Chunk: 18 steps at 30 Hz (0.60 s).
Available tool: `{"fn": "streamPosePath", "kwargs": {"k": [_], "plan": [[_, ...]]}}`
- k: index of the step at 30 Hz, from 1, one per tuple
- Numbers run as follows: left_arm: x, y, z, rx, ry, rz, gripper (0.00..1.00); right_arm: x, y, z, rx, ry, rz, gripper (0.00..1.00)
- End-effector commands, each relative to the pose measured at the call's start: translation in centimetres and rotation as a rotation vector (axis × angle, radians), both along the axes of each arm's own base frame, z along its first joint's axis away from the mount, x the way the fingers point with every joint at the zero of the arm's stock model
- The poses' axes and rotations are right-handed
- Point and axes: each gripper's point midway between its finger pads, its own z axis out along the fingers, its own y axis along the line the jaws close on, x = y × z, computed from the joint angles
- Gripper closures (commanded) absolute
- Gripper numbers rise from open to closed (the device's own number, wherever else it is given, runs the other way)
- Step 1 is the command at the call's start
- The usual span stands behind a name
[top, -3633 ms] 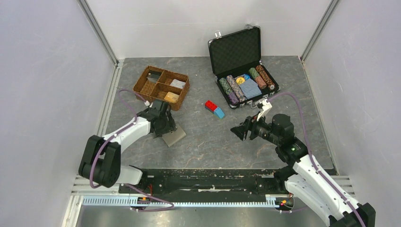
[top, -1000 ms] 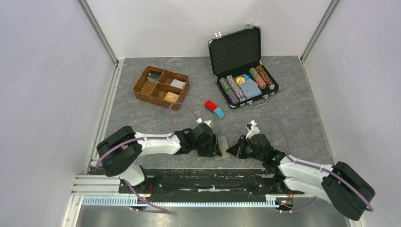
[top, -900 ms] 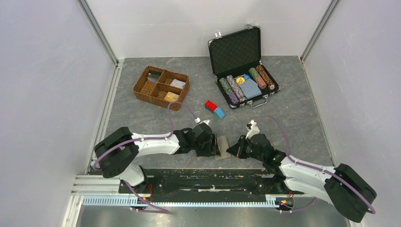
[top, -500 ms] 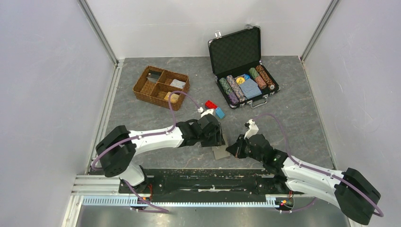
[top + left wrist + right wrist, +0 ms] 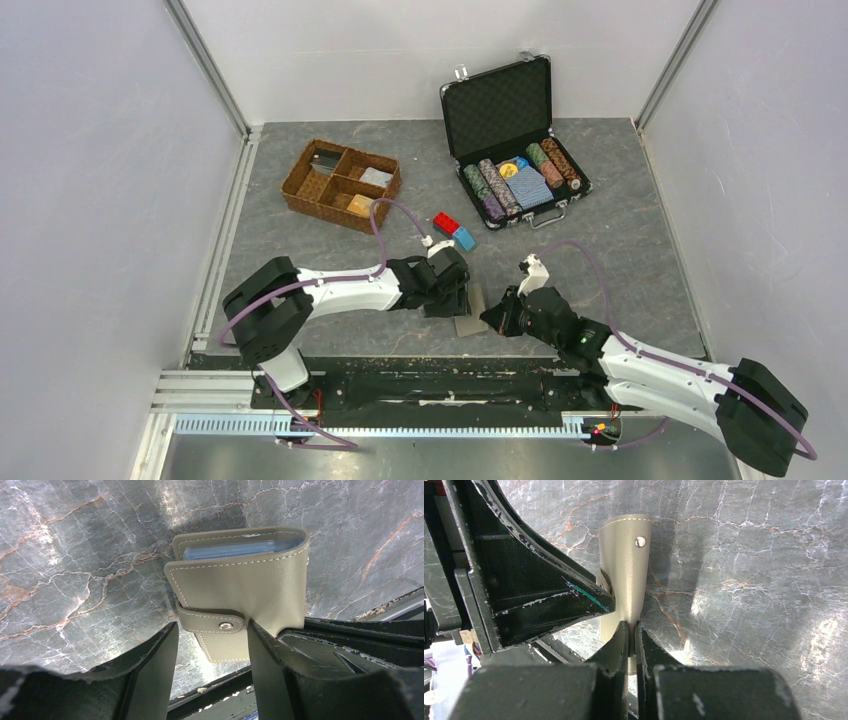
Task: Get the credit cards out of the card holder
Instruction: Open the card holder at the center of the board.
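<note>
Card holder (image 5: pixel 470 325) sits near the front-centre of the desk (image 5: pixel 620 250), between the two hands
Left hand (image 5: pixel 458 297): fingers apart, one on each side of the holder's snap tab (image 5: pixel 226 626), right-side finger against the cover. Can't tell if they're actually squeezing it
Right hand (image 5: pixel 492 318): fingers together, clamped on a thin strip of the holder's tan leather. In the right wrist view that strip stands up from the fingertips with a snap stud near its far end
Holder is ajar at the far edge. Credit cards (image 5: pixel 230 550) are inside; only a light blue edge shows under the cover, so count unclear
Can't tell if the holder lies flat
Chip case (image 5: pixel 515 170), wicker tray (image 5: pixel 340 185) and red/blue blocks (image 5: pixel 453 230) sit further back, the blocks right behind the left hand, the case and tray well apart from both hands
</note>
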Motion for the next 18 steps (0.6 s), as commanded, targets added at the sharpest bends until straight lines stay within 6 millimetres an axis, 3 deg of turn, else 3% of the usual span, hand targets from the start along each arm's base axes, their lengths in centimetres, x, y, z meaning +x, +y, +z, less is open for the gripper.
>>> {"fn": "streamPosePath", "kwargs": {"k": [1, 6, 18], "plan": [[0.6, -0.9, 0.1, -0.003, -0.037, -0.042, 0.42, 0.8, 1.4, 2.7, 0.046, -0.070, 0.019, 1.00], [0.8, -0.5, -0.2, 0.025, -0.041, -0.041, 0.52, 0.6, 1.8, 3.2, 0.069, -0.091, 0.042, 1.00], [0.9, 0.2, -0.1, 0.066, -0.056, -0.045, 0.82, 0.4, 1.3, 2.3, 0.051, -0.080, 0.035, 1.00]]}}
